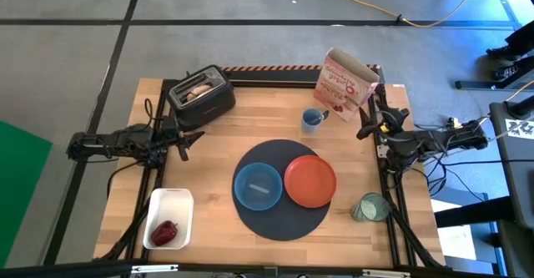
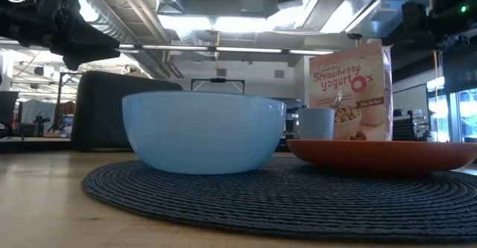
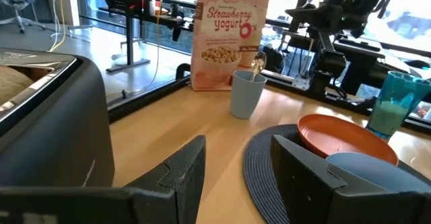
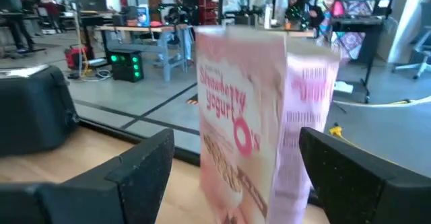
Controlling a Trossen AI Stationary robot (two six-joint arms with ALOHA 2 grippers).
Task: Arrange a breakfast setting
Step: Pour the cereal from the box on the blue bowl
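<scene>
A round dark-navy placemat (image 1: 279,224) lies at the table's middle, with a light-blue bowl (image 1: 257,186) and an orange-red plate (image 1: 310,180) side by side on it. A green-tinted glass (image 1: 370,208) stands to the mat's right. A metal spoon (image 1: 324,115) stands in a blue cup (image 1: 312,120). The cereal box (image 1: 345,81) stands at the far right. A toast slice (image 1: 198,88) sits in the black toaster (image 1: 202,94). A red fruit (image 1: 165,232) lies in a white dish (image 1: 171,199). My left gripper (image 1: 182,143) is open beside the toaster. My right gripper (image 1: 365,130) is open, facing the cereal box (image 4: 256,116), apart from it.
The table's black frame rails run along the left and right edges under both arms. Bare wood lies between the toaster and the mat and along the near edge. A room with desks and equipment shows beyond the far edge.
</scene>
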